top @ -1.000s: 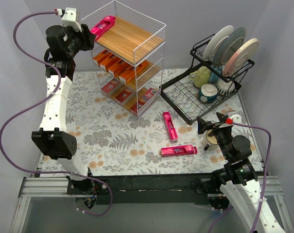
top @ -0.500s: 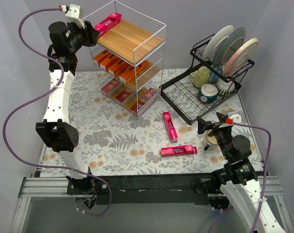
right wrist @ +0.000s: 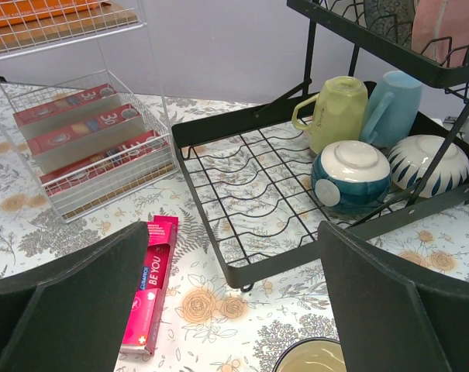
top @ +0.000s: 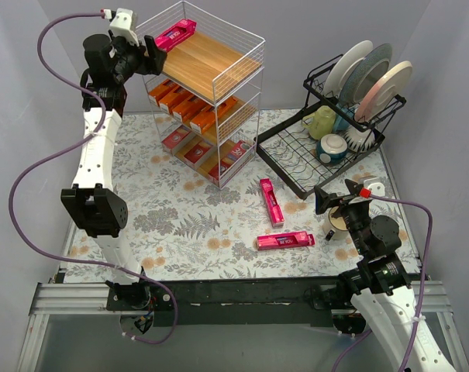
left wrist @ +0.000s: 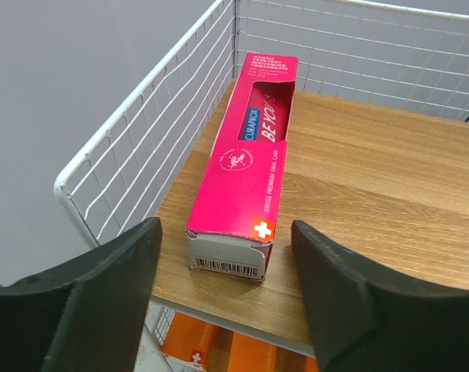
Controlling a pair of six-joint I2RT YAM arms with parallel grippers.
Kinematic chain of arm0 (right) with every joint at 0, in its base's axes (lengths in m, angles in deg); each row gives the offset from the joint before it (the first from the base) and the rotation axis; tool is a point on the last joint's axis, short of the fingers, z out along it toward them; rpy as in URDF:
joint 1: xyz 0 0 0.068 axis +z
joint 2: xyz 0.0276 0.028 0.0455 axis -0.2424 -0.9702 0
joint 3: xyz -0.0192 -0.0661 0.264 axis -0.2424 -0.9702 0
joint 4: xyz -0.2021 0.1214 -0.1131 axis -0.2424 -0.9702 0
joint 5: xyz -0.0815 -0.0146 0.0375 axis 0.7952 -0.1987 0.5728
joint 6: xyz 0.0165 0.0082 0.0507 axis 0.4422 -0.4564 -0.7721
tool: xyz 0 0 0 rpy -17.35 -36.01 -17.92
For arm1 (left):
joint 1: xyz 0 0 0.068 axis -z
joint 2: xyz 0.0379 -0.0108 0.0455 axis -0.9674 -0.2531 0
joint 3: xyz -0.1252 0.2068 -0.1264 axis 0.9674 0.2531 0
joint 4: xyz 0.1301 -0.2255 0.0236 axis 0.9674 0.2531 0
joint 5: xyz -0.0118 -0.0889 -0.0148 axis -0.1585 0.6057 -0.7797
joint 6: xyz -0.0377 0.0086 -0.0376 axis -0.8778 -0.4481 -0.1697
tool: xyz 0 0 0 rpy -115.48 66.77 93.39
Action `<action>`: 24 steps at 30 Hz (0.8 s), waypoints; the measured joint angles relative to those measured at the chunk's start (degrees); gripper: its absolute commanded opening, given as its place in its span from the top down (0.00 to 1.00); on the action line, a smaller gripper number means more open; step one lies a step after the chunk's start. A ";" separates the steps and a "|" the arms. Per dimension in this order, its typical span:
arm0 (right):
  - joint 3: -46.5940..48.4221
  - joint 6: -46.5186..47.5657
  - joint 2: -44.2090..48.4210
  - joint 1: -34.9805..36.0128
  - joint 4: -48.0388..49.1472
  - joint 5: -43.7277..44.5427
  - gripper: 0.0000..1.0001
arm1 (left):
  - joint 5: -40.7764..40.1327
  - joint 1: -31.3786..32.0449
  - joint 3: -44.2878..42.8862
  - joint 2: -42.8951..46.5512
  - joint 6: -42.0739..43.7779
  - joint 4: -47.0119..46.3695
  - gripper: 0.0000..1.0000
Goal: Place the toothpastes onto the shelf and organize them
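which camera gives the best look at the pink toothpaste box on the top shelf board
Left wrist: the pink box is mid-frame, lying flat on the shelf's top board by the wire wall, print readable. Top external shows it small at the shelf's corner. Right wrist misses it.

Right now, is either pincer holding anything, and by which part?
Nothing is held. The left pincer stands open around the near end of the pink toothpaste box, not touching it; the right pincer is open, empty.

Pink toothpaste box (left wrist: 246, 167): glossy cardbd. Shelf (left wrist: 374, 178): matt wood board w/ wht wire. Dish rack (right wrist: 242, 209): blk wire.
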 measured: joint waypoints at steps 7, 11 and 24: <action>0.00 0.02 0.00 0.00 0.00 -0.02 0.01 | -0.28 0.00 -3.08 0.42 -1.20 0.76 0.02; 0.00 0.00 0.02 0.00 0.00 -0.07 0.01 | -1.29 0.00 -2.67 3.43 -2.73 0.92 0.02; 0.00 -0.24 0.81 0.00 0.07 -0.94 0.01 | -3.08 1.05 41.79 42.45 -15.58 -6.73 0.02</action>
